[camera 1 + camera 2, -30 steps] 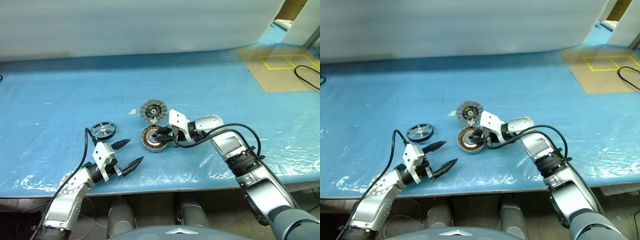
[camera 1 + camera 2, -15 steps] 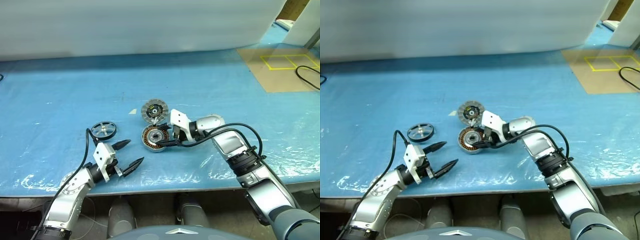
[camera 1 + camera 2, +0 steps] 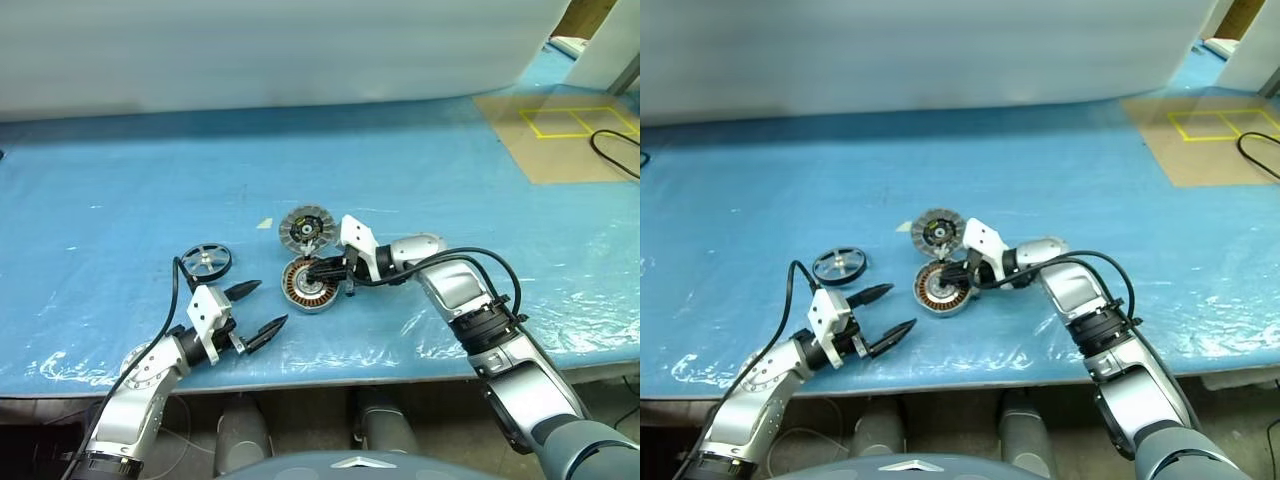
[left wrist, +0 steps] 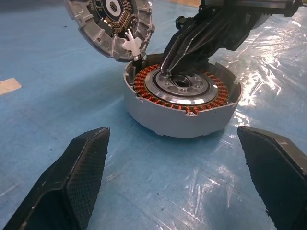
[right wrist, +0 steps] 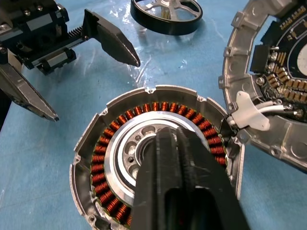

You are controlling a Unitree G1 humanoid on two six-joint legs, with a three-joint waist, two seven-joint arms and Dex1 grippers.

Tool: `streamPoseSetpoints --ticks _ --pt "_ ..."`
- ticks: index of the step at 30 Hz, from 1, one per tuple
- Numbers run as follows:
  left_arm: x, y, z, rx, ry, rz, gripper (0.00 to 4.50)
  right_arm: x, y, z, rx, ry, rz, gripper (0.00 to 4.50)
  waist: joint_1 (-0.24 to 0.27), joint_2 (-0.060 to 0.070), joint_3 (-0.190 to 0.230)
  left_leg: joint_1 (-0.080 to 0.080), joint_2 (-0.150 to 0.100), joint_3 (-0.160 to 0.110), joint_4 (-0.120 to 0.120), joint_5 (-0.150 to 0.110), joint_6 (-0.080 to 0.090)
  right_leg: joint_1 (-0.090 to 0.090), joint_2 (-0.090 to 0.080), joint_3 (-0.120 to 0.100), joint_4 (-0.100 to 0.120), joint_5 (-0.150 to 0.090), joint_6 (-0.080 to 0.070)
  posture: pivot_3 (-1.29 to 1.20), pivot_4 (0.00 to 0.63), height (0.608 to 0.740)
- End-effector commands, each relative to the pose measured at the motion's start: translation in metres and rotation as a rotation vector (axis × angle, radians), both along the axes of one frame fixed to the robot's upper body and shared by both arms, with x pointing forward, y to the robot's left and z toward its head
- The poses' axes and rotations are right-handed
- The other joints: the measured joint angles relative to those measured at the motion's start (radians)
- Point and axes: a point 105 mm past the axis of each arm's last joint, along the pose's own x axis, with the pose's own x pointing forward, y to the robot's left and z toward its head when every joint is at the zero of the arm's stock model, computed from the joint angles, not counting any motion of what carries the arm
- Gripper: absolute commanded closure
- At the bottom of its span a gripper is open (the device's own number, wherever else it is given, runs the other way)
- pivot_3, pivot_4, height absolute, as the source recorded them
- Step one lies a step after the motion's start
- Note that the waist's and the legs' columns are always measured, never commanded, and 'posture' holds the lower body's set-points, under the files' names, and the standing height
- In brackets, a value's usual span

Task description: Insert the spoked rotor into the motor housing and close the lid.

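- The job is barely begun: the spoked rotor lies flat on the blue-covered table, well apart from the motor housing, at about nine o'clock from it.
- The lid leans tilted at the housing's twelve o'clock edge, joined to it by white wires, so the cup stands uncovered.
- My right gripper has its two black fingers pressed together on nothing, tips resting over the housing's silver centre, inside the ring of copper windings. I judge I am steadying or nudging the cup rather than carrying anything.
- My right arm reaches in from three o'clock of the housing, forearm low over the table, fingers angled down and to my left.
- My left gripper hangs with jaws spread wide and empty, near the table's front edge, between rotor and housing, pointing level towards the housing.
- Next, I reckon, the left arm must swing to the rotor, close on its dark rim and carry it over the cup; my right fingers must first clear the centre.
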Motion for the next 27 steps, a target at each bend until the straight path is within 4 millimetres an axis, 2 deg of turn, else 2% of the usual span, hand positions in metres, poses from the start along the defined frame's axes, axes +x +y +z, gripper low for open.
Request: streamPoseSetpoints --ticks 1,9,21,27 --pt "0.000 -0.001 0.010 -0.006 -0.041 -0.013 0.00 0.001 0.004 0.014 0.049 -0.045 0.005 4.46 0.000 0.000 0.000 0.000 0.000 0.000 0.000 0.000 0.000 0.000 0.000 0.000 0.000 0.000 0.000 0.00 0.150 0.740" --pt "0.001 -0.001 0.010 -0.003 -0.041 -0.016 0.00 -0.002 0.006 0.012 0.051 -0.048 0.011 4.46 0.001 0.000 0.000 0.000 0.000 0.000 0.000 0.000 0.000 0.000 0.000 0.000 0.000 0.000 0.000 0.00 0.150 0.740" --pt "0.001 -0.001 0.010 0.001 -0.037 -0.021 0.00 -0.014 0.009 0.027 0.128 -0.012 0.069 4.46 0.001 0.000 0.000 0.000 0.000 0.000 0.000 0.000 0.000 0.000 0.000 0.000 0.000 0.000 0.000 0.00 0.150 0.740" --pt "0.001 0.000 0.010 0.001 -0.040 -0.020 0.00 -0.006 0.000 0.017 0.010 -0.087 0.046 4.46 0.001 0.000 0.000 0.000 0.000 0.000 0.000 0.000 0.000 0.000 0.000 0.000 -0.001 0.000 0.000 0.00 0.150 0.740"
